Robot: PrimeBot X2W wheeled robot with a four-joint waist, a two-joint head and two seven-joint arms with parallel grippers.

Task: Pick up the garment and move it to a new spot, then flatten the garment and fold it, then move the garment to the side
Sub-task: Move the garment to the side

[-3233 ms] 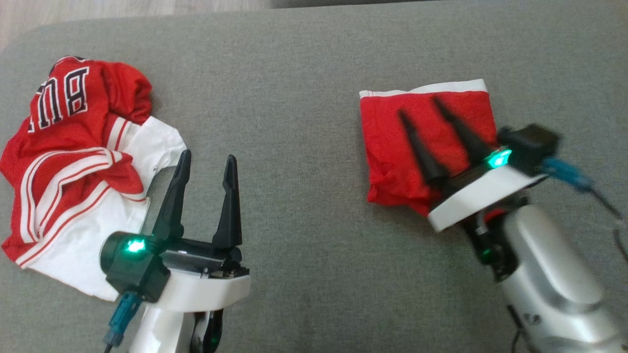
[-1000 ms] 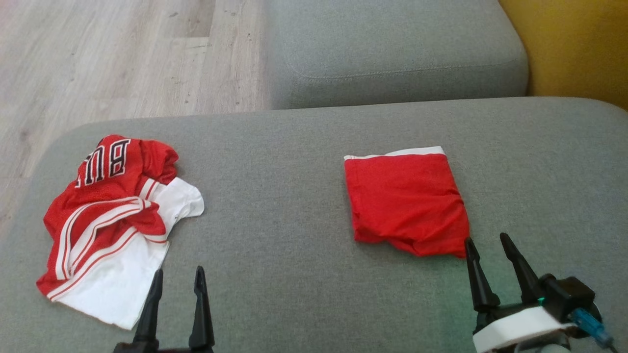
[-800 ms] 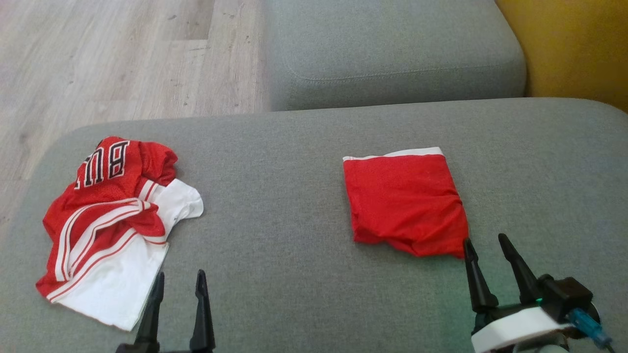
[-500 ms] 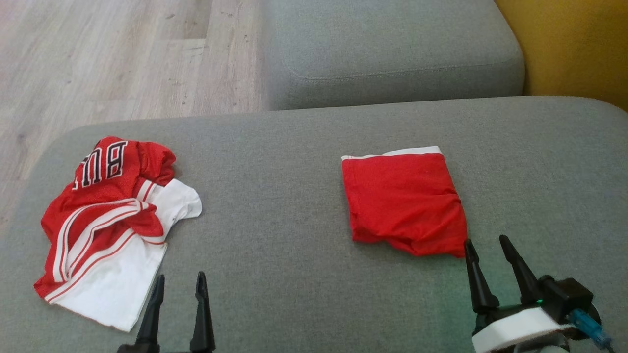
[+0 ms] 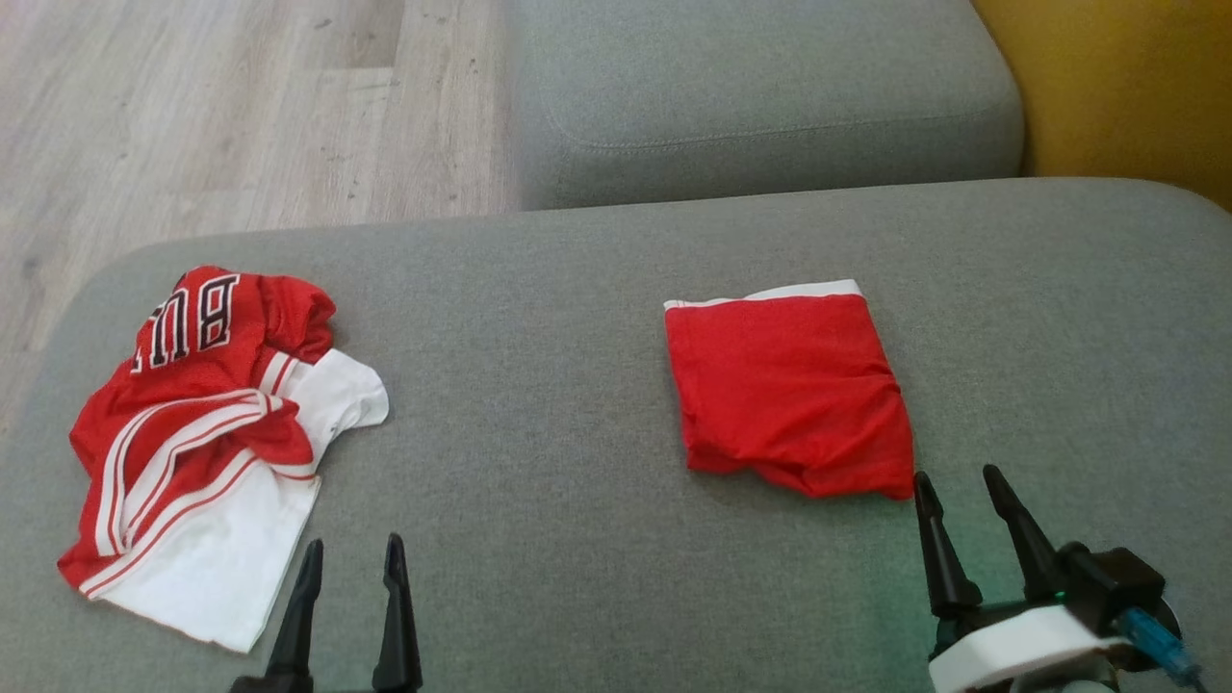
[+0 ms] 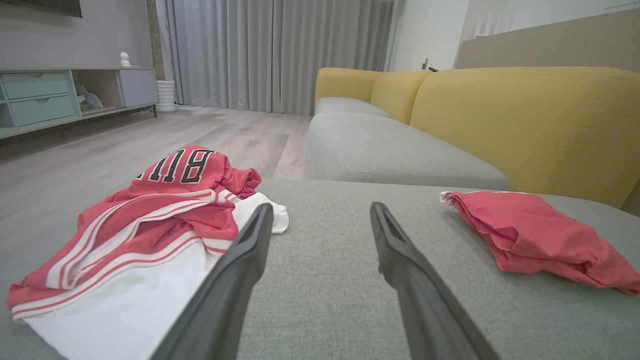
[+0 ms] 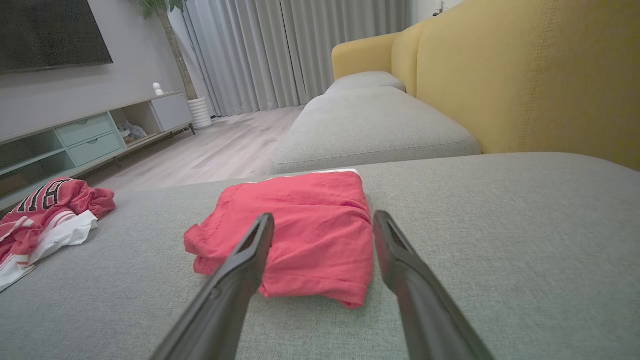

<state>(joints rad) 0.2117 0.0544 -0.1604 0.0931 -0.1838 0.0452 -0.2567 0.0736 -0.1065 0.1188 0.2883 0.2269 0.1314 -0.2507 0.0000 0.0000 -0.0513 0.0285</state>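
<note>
The left pincer [image 5: 352, 544] and right pincer [image 5: 957, 474] gape wide, empty, bases cut off. The folded red garment [image 5: 789, 390] lies right; the crumpled jersey [image 5: 192, 423] (lettering half hidden) lies left.

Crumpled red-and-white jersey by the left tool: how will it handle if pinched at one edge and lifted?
Probably floppy: the jersey lies in loose bunched folds, so it should drape rather than hold shape. Likely light: thin fabric lying low on the grey cushion. A one-edge pinch may catch only its white layer.
</note>
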